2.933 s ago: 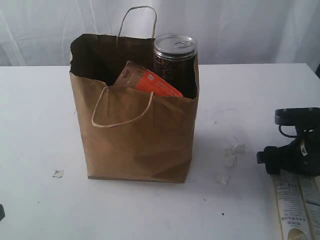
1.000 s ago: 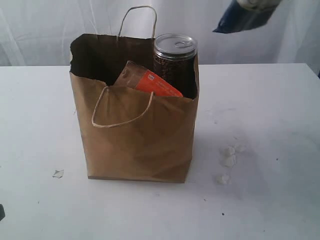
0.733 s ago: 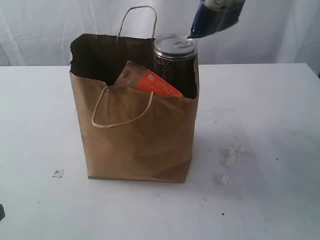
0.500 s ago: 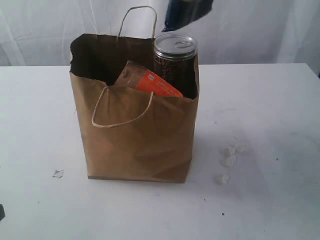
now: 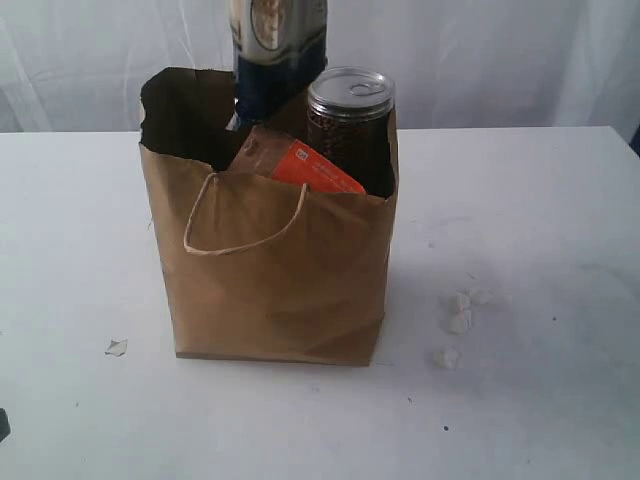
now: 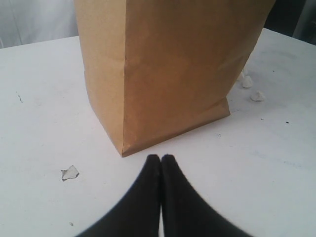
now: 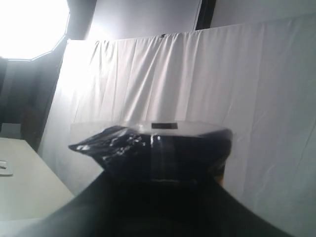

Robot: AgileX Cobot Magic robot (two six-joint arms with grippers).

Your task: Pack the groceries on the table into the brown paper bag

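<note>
Surface (image 5: 520,200): white, flat. Brown paper bag (image 5: 270,290): upright on it, thin-walled, liable to tip if knocked. Long dark-ended pasta packet (image 5: 278,50): vertical, lower end at bag mouth; light, crinkly, contents brittle, best gripped near one end. Right end effector (image 7: 158,180): apparently clamped on packet, view murky. Left end effector (image 6: 161,160): pinched together, empty, near bag base.

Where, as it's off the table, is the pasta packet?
Exterior view: the long dark-ended pasta packet hangs upright over the open brown paper bag, just left of the dark pull-tab can, behind the brown-orange pouch.
</note>
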